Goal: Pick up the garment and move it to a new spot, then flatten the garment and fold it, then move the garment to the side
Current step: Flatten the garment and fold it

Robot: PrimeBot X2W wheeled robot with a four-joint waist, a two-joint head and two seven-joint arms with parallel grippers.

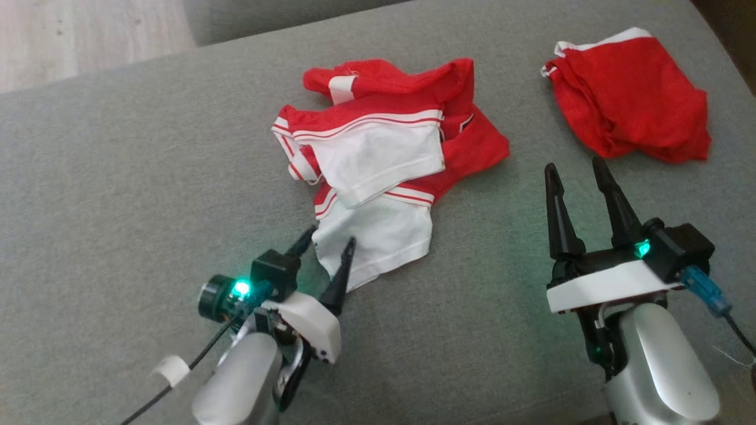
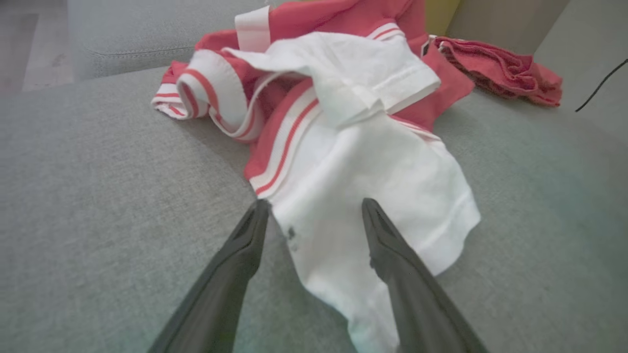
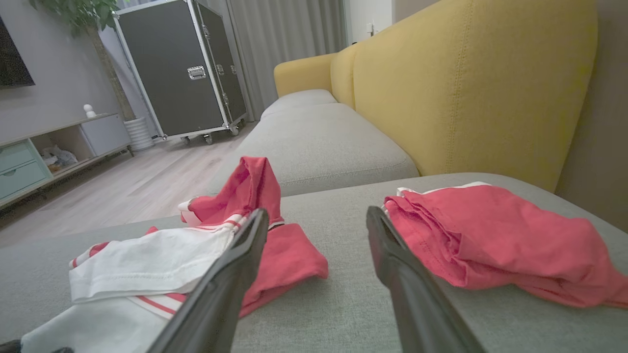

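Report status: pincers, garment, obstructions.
Left pincer open, astride white hem of crumpled red-and-white garment. Right pincer open, empty, apart from it. Second red garment beside, not blocking.

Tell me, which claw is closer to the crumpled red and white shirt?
Left. The left gripper is at the white hem of the red and white shirt; the right gripper sits apart, over bare cushion by the plain red garment.

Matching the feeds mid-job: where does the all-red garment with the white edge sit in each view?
Head view: the red garment lies at the upper right, beyond the right claw.
Left wrist view: red garment at the top right, far side of the cushion.
Right wrist view: red garment right of centre.
Shared landmark: the red-and-white shirt, to its left in every view.
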